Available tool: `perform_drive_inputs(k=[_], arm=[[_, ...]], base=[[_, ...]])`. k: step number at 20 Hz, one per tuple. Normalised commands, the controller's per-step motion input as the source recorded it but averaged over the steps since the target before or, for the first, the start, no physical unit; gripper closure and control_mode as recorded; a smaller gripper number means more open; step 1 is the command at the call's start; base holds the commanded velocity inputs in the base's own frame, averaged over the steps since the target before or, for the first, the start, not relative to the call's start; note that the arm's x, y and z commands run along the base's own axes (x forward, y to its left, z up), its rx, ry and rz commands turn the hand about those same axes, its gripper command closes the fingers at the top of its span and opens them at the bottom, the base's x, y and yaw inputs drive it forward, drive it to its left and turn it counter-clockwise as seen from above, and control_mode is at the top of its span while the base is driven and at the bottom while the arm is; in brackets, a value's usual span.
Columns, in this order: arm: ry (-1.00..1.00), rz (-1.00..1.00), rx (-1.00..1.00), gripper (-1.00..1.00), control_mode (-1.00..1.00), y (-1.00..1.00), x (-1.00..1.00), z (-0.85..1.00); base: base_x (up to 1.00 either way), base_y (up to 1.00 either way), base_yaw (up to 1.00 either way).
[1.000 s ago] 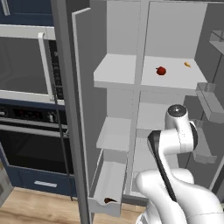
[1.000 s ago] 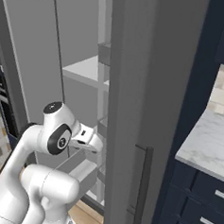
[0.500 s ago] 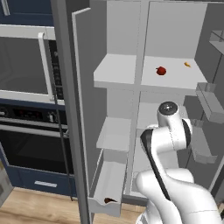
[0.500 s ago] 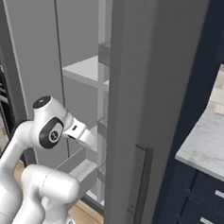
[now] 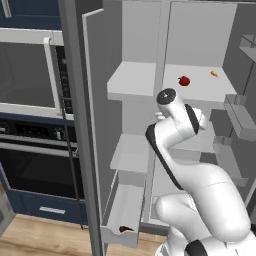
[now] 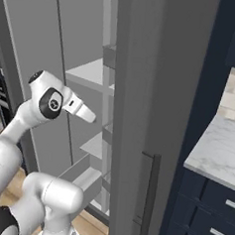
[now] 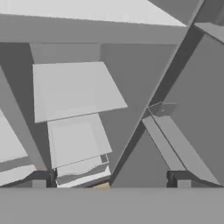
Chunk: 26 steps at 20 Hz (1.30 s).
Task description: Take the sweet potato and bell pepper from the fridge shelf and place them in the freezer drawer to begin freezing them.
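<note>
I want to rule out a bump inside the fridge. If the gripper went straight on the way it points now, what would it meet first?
Probably a lower inner shelf: with open jaws the gripper looks down into the fridge, well below the bell pepper. Depth is unclear.

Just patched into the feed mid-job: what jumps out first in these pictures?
The white arm fills the middle of the left base view, reared up inside the open fridge, its gripper open and holding nothing. Behind it, a small red bell pepper sits on the top fridge shelf, with a tiny orange sliver to its right. Low down, the freezer drawer is pulled out, with a dark sweet potato at its front end.
</note>
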Motion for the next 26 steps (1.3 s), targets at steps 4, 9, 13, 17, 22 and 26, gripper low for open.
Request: perform_drive_inputs(k=[4, 9, 13, 17, 22, 26], arm=[[-0.18, 0.0, -0.03, -1.0, -1.0, -0.39, 0.18, 0.83], [-0.22, 0.02, 0.0, -1.0, -1.0, -0.4, 0.12, 0.58], [-0.1, 0.06, 0.0, -1.0, -1.0, -0.34, 0.26, 0.24], [0.0, 0.11, 0.0, -1.0, -1.0, -0.39, 0.5, 0.01], [0.02, 0.09, 0.0, -1.0, -1.0, -0.36, 0.41, 0.13], [0.07, 0.11, 0.0, -1.0, -1.0, -0.14, 0.74, 0.09]], base=[[0.0, 0.0, 0.0], [0.0, 0.0, 0.0], [0.0, 0.0, 0.0], [0.0, 0.0, 0.0], [0.0, 0.0, 0.0], [0.0, 0.0, 0.0]])
